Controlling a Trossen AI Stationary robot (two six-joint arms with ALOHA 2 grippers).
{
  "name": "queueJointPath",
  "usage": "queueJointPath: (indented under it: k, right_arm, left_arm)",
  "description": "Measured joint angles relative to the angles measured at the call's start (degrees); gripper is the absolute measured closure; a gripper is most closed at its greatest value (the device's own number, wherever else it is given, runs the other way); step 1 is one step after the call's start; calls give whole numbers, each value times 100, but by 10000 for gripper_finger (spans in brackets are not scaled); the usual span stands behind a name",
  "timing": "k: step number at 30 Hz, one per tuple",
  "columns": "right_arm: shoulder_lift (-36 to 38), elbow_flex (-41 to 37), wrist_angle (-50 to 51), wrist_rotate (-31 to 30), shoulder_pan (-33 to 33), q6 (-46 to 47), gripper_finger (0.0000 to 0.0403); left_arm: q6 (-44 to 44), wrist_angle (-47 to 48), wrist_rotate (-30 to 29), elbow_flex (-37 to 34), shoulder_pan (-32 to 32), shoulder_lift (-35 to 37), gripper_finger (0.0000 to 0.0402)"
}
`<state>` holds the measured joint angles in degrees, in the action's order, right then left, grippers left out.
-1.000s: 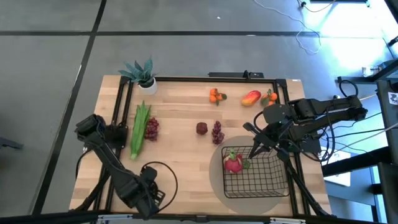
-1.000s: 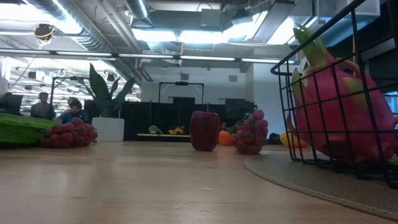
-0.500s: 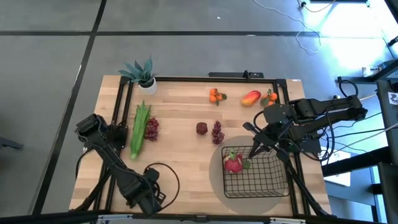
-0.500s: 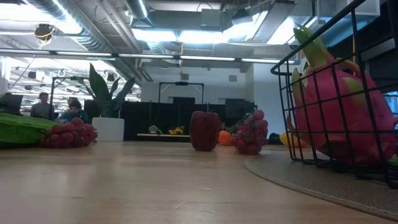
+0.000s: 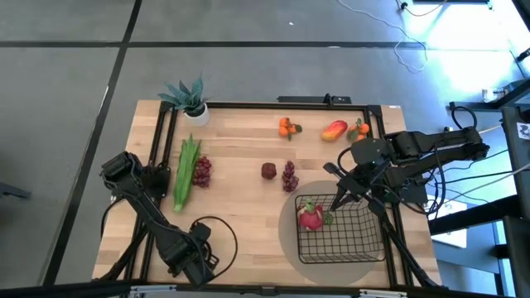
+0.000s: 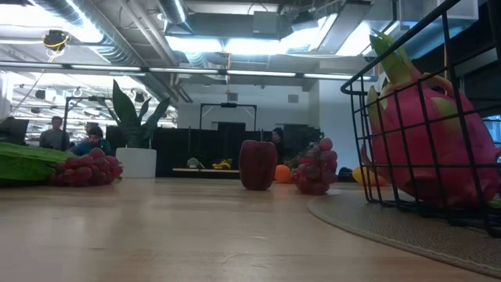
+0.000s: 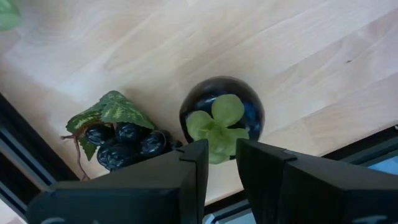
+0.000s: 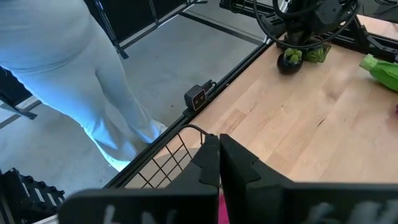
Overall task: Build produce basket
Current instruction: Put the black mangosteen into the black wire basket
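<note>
My left gripper points down at the table's near left corner, part open above a dark round fruit with a green leafy top. A dark grape bunch with a leaf lies on the wood beside it. The black wire basket stands on a round grey mat at the near right. It holds a pink dragon fruit. My right gripper hangs shut above the basket's far left corner with nothing in it. My left gripper has its two fingertips above the fruit's green leafy top, coming from above and pointing down. The fingers do not touch the fruit yet. The fruit sits upright below them, low at the table. Whether its underside rests on the wood, I cannot tell.
Tangerines, a mango and another tangerine lie at the far right. A dark red fruit and purple grapes lie mid-table. A green stalk and red grapes lie left. A potted plant stands far left. A person's legs show beside the table.
My left gripper has sunk a little over the near left corner.
</note>
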<state>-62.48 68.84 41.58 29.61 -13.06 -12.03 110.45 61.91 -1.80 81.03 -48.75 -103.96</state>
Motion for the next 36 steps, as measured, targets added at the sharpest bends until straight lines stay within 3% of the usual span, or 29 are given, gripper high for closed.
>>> queueJointPath:
  k: [17, 25, 36]
  right_arm:
    - [0, -2, -2, 0, 0, -2, 403]
    - [0, -2, -2, 0, 1, -2, 403]
    - [35, -4, -4, -5, 0, 78, 403]
  left_arm:
    - [-24, -4, 0, -4, -2, -245, 331]
    - [-142, 58, 36, -4, -2, -252, 392]
    - [-923, 441, -30, 407, 308, -258, 399]
